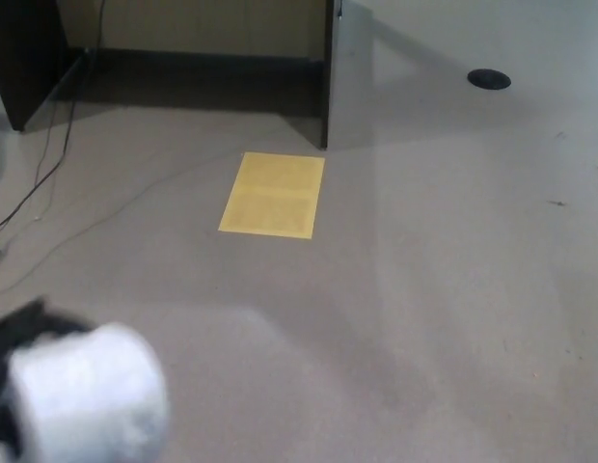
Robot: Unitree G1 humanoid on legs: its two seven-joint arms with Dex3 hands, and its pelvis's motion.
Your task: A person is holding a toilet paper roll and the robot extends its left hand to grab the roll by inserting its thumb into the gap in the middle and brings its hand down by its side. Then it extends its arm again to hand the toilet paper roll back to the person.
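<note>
1. Blur covers my left robot hand (12,340) at the lower left corner of the head view; only dark patches of it show behind and beside the toilet paper roll (87,394), and it appears to be holding the roll, though I cannot make out any single finger.
2. Toilet paper roll: white, blurred, lying with its curved side toward the camera, filling the bottom left corner and cut off by the lower edge of the picture. Its middle gap does not show.
3. My right robot hand is out of the picture.
4. Beyond the roll, grey floor (444,318) spreads across most of the view, with a broad soft shadow running over it.
5. A yellow sheet (272,195) lies flat on the floor, well apart from the roll, toward the upper middle.
6. Just behind the sheet stands a dark furniture panel (328,72), upright.
7. Thin cables (48,174) trail over the floor at the left.
8. A small dark round disc (489,79) sits on the floor at the upper right.
</note>
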